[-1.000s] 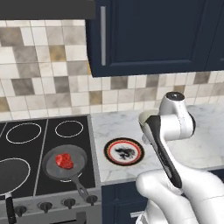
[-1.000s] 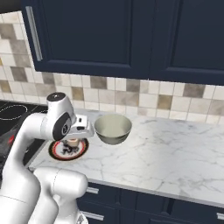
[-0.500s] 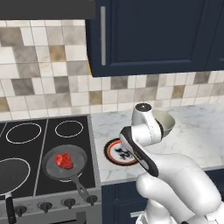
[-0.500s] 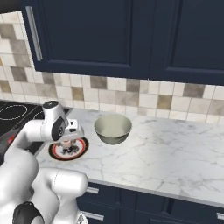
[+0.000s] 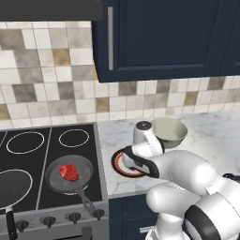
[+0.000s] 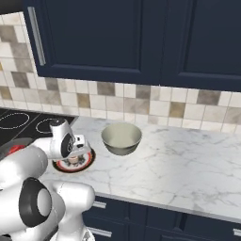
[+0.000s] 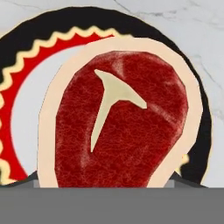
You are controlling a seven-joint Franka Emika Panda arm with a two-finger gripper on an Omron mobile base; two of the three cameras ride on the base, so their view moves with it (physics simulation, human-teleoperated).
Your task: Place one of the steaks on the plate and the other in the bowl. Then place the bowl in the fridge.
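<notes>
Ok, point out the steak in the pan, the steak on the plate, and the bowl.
steak in the pan [image 5: 69,172], left base view, middle of the red meat.
steak on the plate [image 7: 122,127], hand view, red centre below the pale T-shaped streak.
bowl [image 6: 121,135], right base view, cream inside.

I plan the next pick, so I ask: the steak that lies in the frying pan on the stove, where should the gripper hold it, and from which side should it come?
Probably from straight above. The steak lies flat in the middle of the frying pan, whose raised rim blocks a sideways approach. Close the fingers across its narrower width, at opposite edges. Its exact outline is too small to tell.
</notes>
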